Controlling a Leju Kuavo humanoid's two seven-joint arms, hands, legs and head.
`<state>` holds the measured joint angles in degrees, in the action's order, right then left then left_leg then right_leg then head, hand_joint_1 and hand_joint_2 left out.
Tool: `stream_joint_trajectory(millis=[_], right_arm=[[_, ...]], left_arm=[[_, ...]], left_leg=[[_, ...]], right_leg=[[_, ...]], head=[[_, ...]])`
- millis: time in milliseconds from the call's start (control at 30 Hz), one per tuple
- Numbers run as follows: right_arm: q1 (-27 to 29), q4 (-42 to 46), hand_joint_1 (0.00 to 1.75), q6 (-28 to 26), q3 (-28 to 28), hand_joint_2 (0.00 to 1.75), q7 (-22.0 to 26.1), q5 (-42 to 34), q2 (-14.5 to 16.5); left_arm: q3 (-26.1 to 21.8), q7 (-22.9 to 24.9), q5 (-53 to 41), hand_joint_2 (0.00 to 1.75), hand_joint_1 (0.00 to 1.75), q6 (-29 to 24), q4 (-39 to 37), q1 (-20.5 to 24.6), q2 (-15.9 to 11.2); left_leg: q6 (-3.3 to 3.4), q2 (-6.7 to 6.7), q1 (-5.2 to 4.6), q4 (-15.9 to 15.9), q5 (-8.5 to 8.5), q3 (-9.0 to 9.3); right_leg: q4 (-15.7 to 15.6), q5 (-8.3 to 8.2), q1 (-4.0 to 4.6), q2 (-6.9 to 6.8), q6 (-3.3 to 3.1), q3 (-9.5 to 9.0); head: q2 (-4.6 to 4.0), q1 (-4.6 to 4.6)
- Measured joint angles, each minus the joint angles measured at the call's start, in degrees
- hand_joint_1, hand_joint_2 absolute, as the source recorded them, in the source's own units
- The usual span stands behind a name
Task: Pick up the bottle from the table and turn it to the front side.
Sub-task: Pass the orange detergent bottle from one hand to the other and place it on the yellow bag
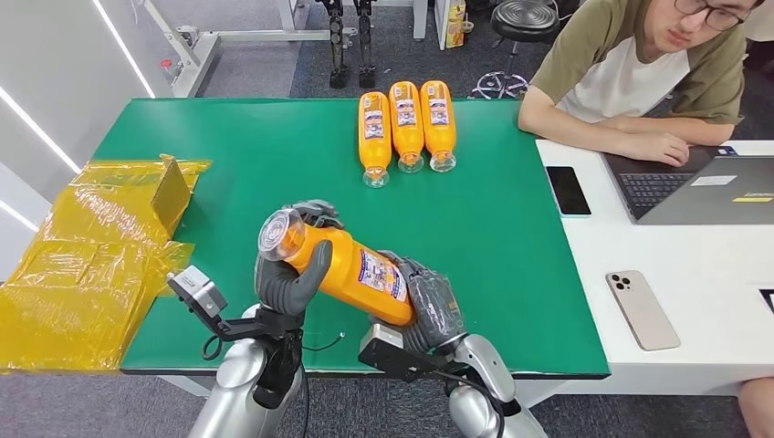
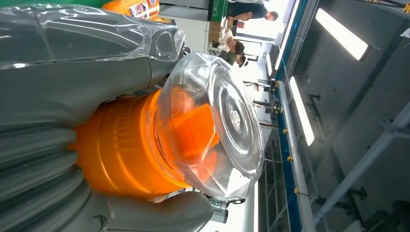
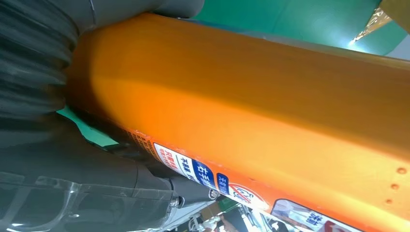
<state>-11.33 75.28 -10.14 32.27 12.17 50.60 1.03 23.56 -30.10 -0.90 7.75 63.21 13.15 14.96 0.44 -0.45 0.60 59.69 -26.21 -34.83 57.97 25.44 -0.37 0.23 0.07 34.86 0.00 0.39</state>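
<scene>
The orange bottle [image 1: 342, 269] is held off the green desk [image 1: 511, 237] by both hands, above the desk's near edge. Its long axis runs slantwise: the clear cap [image 1: 277, 233] end points toward the yellow plastic wrapping [image 1: 82, 255] and sits higher, while the base end points away from it and lower. The printed label [image 1: 383, 275] faces up and toward the robot.

The left hand [image 1: 290, 274] is clamped around the bottle's neck end just behind the cap, thumb on the near side and fingers [image 1: 315, 213] curled over the far side. In the left wrist view the clear cap [image 2: 212, 125] stands out past the grey thumb [image 2: 159, 215], with the orange neck [image 2: 121, 150] wrapped by the hand [image 2: 43, 159].

The right hand [image 1: 429, 306] is closed on the base end of the bottle, cupping it from below and from the side away from the wrapping. The right wrist view has the orange body [image 3: 241, 96] running across, with the label strip [image 3: 203, 174] along one side and the hand [image 3: 38, 111] gripping it.

Three more orange bottles [image 1: 406, 123] lie side by side on the desk beyond the held bottle, caps toward the robot. Beside them a person [image 1: 639, 73] sits at a white desk [image 1: 694, 274] with a laptop [image 1: 703, 187] and two phones [image 1: 642, 310].
</scene>
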Motion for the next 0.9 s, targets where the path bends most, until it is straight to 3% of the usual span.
stream_joint_trajectory(millis=[433,467,567,600,700,900], right_arm=[[0.0,0.0,1.73,-0.3,-0.1,1.75,-0.6,1.2,0.0],[0.0,0.0,1.4,-0.6,-0.1,1.75,-0.8,1.5,0.0],[0.4,0.4,0.1,-2.7,-0.2,1.75,-1.2,2.9,0.2],[0.6,0.5,0.0,-4.1,-0.2,1.75,-1.1,3.3,0.4],[1.4,1.1,0.0,-10.9,-0.2,1.75,1.2,0.6,1.7],[3.0,3.6,0.0,-22.7,-0.2,1.75,10.7,-17.2,5.5]], left_arm=[[-0.5,0.1,-0.6,1.75,1.75,0.8,0.0,0.0,0.7],[-0.6,0.2,-0.8,1.75,1.75,1.0,0.0,0.0,0.8],[-0.8,0.2,-1.5,1.75,1.75,1.4,0.0,0.0,1.1],[-0.9,0.2,-1.8,1.75,1.75,1.4,0.0,0.1,1.1],[-1.1,0.4,-2.5,1.75,1.75,0.5,0.0,0.4,1.1],[-1.4,0.6,-4.3,1.75,1.75,-3.6,0.2,0.9,0.9]], left_leg=[[0.0,0.0,0.0,0.0,0.0,-0.01],[0.0,-0.01,0.0,0.0,0.0,-0.01],[0.0,0.0,0.0,0.0,0.0,-0.01],[0.0,0.0,0.0,0.0,0.0,-0.01],[0.0,0.0,0.0,0.0,0.0,-0.02],[-0.01,0.01,0.01,0.0,0.01,-0.02]], right_leg=[[0.0,0.0,0.0,0.0,0.0,0.0],[0.0,0.0,0.0,-0.01,0.0,0.0],[0.0,0.0,0.0,0.0,0.0,0.0],[0.0,0.0,0.0,0.0,0.0,0.0],[0.0,0.0,0.0,0.0,0.0,0.01],[0.0,0.01,0.01,0.0,-0.01,0.03]], head=[[0.0,0.0],[0.0,0.0],[0.0,0.01],[0.0,0.01],[0.0,0.01],[-0.01,0.0]])
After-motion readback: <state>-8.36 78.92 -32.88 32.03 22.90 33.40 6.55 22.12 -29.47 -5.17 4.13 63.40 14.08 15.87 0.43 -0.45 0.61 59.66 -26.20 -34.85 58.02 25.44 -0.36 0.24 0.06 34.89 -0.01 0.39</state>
